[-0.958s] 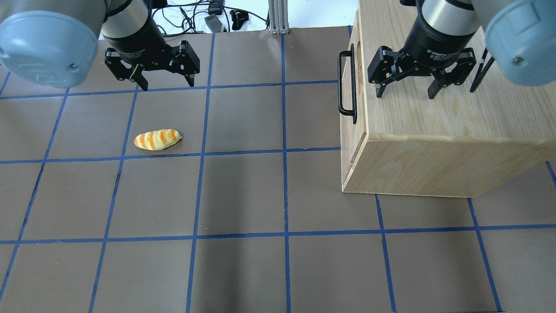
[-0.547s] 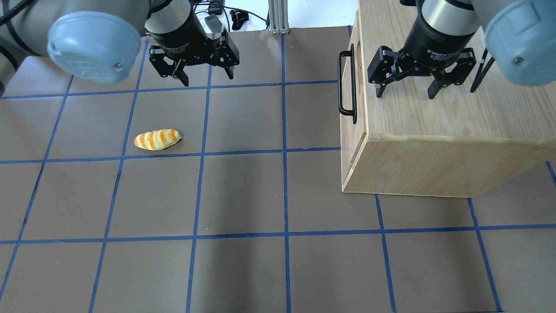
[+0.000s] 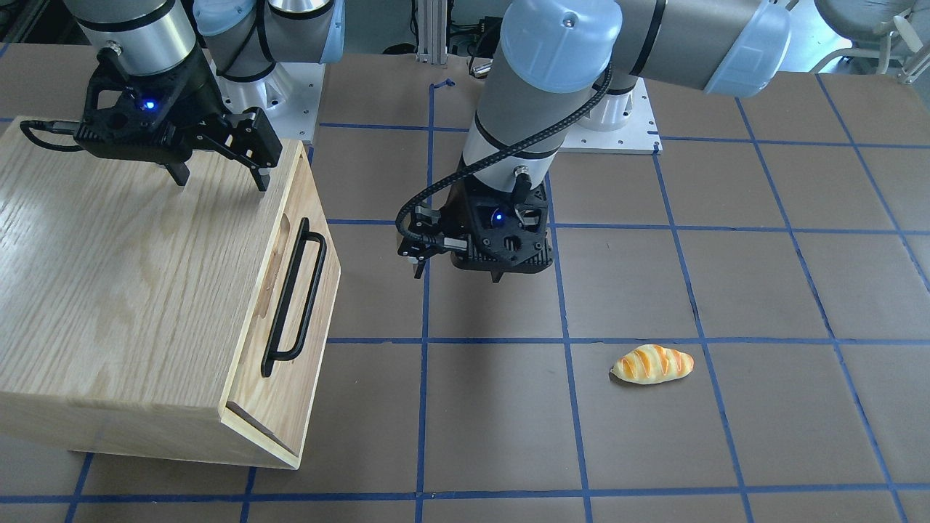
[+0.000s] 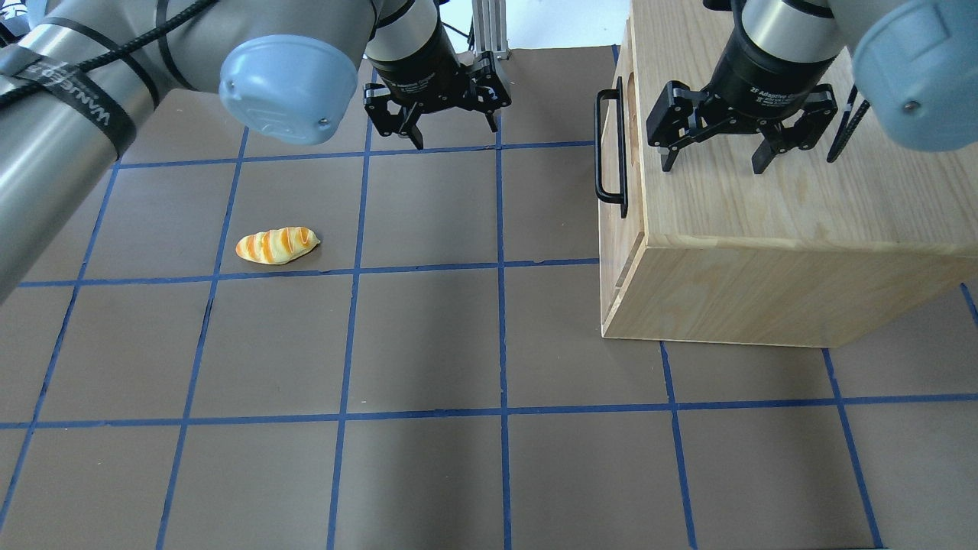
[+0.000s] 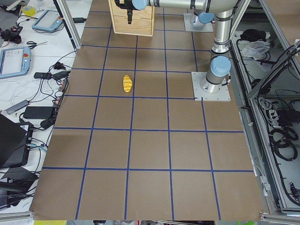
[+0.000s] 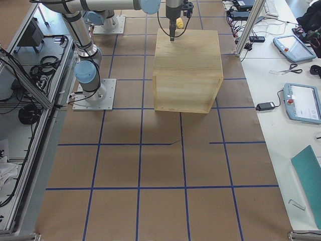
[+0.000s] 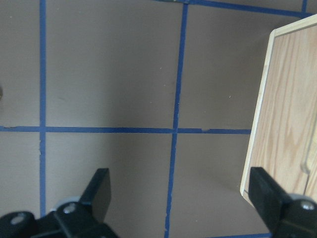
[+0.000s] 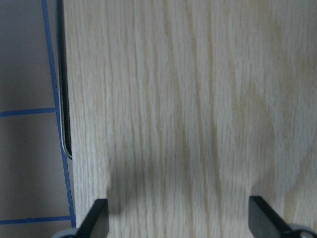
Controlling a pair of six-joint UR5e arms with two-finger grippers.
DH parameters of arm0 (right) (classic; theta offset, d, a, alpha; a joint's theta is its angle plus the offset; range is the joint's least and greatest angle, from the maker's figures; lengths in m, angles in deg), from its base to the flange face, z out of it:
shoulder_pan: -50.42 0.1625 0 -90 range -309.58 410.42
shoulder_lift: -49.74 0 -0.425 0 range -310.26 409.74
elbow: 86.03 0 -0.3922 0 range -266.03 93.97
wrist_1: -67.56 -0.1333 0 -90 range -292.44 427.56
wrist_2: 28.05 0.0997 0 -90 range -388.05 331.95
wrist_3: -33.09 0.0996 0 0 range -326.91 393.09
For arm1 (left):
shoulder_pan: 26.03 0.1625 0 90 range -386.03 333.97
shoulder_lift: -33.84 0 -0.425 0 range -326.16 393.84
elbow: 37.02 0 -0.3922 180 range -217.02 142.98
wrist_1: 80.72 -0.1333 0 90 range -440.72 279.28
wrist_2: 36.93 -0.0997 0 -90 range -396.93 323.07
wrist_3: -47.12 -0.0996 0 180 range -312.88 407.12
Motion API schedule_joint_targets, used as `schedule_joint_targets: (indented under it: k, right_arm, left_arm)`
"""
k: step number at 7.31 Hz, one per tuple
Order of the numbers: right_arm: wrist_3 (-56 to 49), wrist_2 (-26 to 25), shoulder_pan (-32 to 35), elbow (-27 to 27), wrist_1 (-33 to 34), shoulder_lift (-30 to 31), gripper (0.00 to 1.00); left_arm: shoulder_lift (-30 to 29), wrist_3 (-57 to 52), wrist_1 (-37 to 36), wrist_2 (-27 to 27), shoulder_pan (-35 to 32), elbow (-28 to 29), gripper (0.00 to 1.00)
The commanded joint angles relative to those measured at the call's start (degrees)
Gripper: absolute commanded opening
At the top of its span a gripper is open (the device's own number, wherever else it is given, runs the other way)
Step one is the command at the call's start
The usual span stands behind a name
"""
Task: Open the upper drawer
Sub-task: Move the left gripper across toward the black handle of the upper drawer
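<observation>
1. Upper drawer (image 3: 280, 250): sits pushed in, front flush with the face of the cabinet (image 4: 764, 229); black bar handle (image 4: 597, 145) untouched; faces the middle of the worktop (image 4: 428, 344).
2. Cabinet: stands on the worktop, on the robot's right side.
3. Right gripper (image 4: 713, 156): hovers above the cabinet top, near the handle-side edge; jaws spread wide; grips nothing.
4. Left gripper (image 4: 451, 122): hangs over bare worktop, between the bread-shaped toy (image 4: 276, 245) and the cabinet; apart from the handle; jaws spread wide; grips nothing.
5. Left wrist view: shows a cabinet corner at the right edge; both fingers (image 7: 99, 191) wide apart over blue tape lines (image 4: 500, 229).
6. Bread-shaped toy: lies on the worktop on the robot's left side; well apart from the cabinet.
</observation>
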Motion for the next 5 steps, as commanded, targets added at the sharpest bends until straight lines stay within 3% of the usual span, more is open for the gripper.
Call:
schedule_joint_targets:
  k: [1,5]
  right_arm:
    - [0.0,0.0,-0.1,0.0,0.0,0.0,1.00]
    - [0.0,0.1,-0.1,0.0,0.0,0.0,1.00]
  left_arm:
    - [-3.6,4.5,-0.3,3.0,-2.5,3.0,1.00]
    - [-7.5,9.3,-0.8,3.0,-6.0,6.9,1.00]
